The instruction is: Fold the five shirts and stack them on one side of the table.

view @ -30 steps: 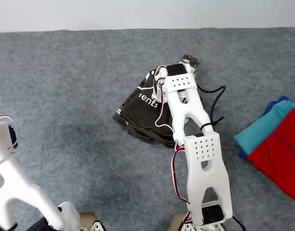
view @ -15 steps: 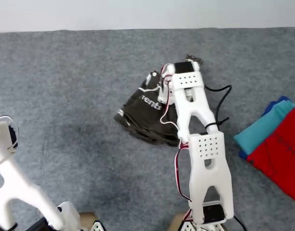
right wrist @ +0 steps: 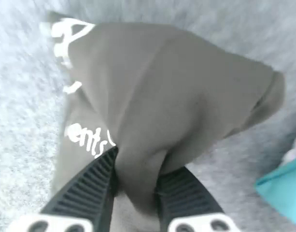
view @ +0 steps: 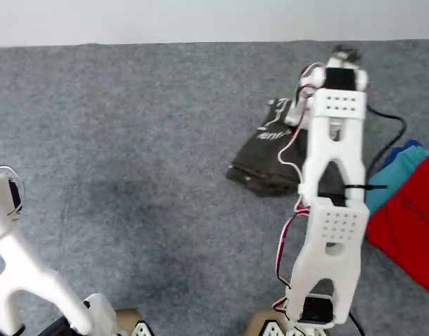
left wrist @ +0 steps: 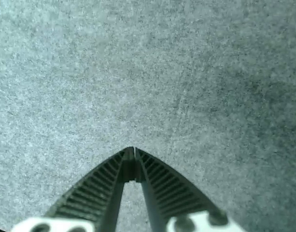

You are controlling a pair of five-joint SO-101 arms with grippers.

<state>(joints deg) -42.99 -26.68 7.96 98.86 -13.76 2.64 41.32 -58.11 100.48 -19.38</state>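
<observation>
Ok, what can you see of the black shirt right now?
The black shirt is soft dark cloth with white print, bunched into a loose folded bundle. It is being moved over the grey table cover, toward the right side, beside the stack of teal, red and blue shirts. The right gripper is shut on a raised fold, lifting the cloth. The arm hides whether it touches the stack.

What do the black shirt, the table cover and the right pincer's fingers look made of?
Black shirt: soft matte knit, likely cotton; it drapes and creases, with white print. Table cover: grey felt or low-pile carpet, judging by its fuzzy speckled texture. Fingers of the right pincer: dark rigid plastic, probably 3D-printed, with ribbed faces.
</observation>
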